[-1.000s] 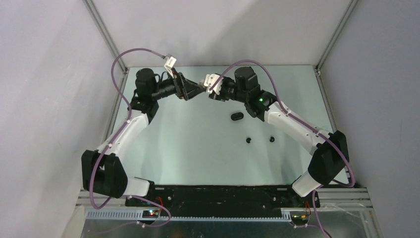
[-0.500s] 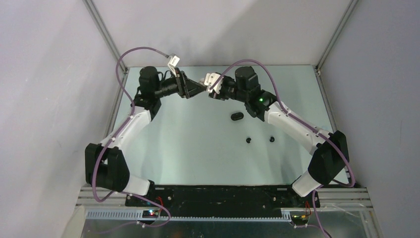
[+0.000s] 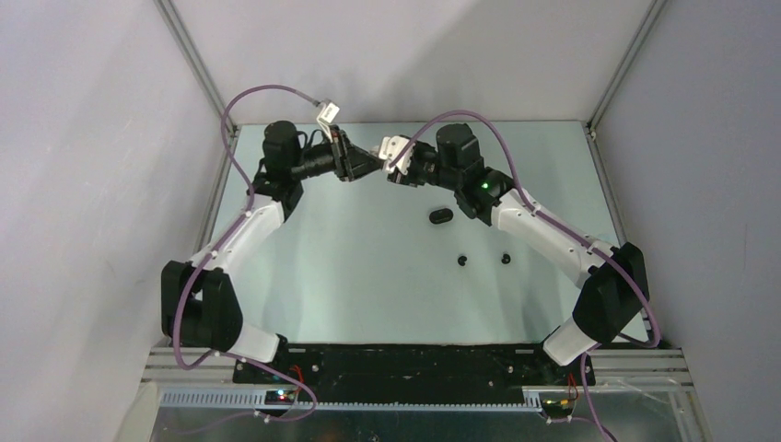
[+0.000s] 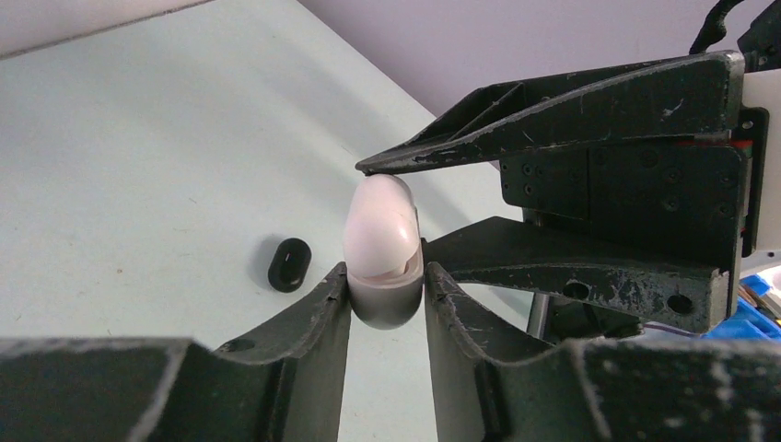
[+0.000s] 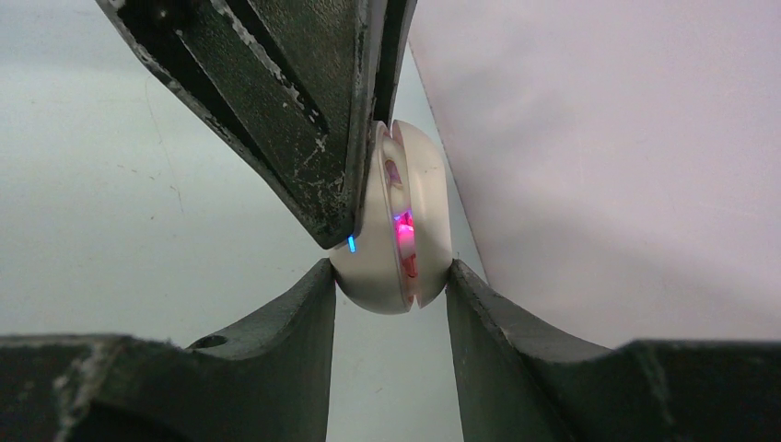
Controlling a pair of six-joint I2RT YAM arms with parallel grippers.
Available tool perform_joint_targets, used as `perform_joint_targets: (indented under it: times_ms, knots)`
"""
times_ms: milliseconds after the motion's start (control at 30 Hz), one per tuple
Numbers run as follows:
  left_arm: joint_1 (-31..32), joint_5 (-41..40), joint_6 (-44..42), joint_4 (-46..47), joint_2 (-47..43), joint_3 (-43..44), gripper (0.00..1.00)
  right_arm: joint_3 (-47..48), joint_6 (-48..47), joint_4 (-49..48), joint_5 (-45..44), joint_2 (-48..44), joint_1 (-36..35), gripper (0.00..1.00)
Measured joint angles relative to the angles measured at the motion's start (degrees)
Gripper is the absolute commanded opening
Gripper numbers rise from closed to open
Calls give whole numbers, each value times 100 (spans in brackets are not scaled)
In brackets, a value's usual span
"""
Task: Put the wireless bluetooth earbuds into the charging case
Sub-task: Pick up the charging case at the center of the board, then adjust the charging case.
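Observation:
A white pill-shaped charging case [image 5: 405, 230] is held in the air at the back middle of the table. Its lid is a crack ajar, with a pink glow inside. My right gripper [image 5: 390, 281] is shut on it. My left gripper [image 4: 387, 290] meets it from the left, both fingertips pressed on the case's [image 4: 382, 249] lower end. The right gripper's upper finger [image 4: 553, 120] touches the case's top. Two tiny black earbuds [image 3: 463, 261] [image 3: 506, 259] lie on the table, right of centre. What sits inside the case I cannot tell.
A black pill-shaped case [image 3: 441, 216] lies on the table [image 3: 350, 276] just below the grippers, also seen as the black case [image 4: 289, 264] in the left wrist view. Grey walls enclose the back and both sides.
The left arm has reached further right toward the right gripper. Its jaws have narrowed onto the white case. The right arm has not moved.

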State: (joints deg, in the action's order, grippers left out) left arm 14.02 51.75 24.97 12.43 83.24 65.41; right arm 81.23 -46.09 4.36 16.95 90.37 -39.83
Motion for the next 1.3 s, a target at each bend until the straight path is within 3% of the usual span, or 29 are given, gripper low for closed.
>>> perform_joint_targets:
  times_ms: [67, 233, 367, 633, 1000, 1300]
  knots:
    - [4, 17, 0, 0, 22, 0, 27, 0, 0, 0, -2, 0, -15, 31]
    - [4, 120, -4, -9, 103, 85, 9, 0, 20, 2, -52, 0, -20, 63]
    - [11, 273, -87, -11, 118, 90, 1, 339, 289, 619, 387, 92, 125, 72]
    - [-2, 599, -896, -168, 109, 90, 0, 2896, 999, 3093, 2135, 1036, 940, 74]
    - [17, 745, -3429, -1893, -157, 146, 0, 3003, 1207, 4015, 2800, 1241, 531, 63]
    - [68, 741, -4498, -2415, -575, 146, 0, 3003, 1163, 4094, 2603, 1296, 566, 58]
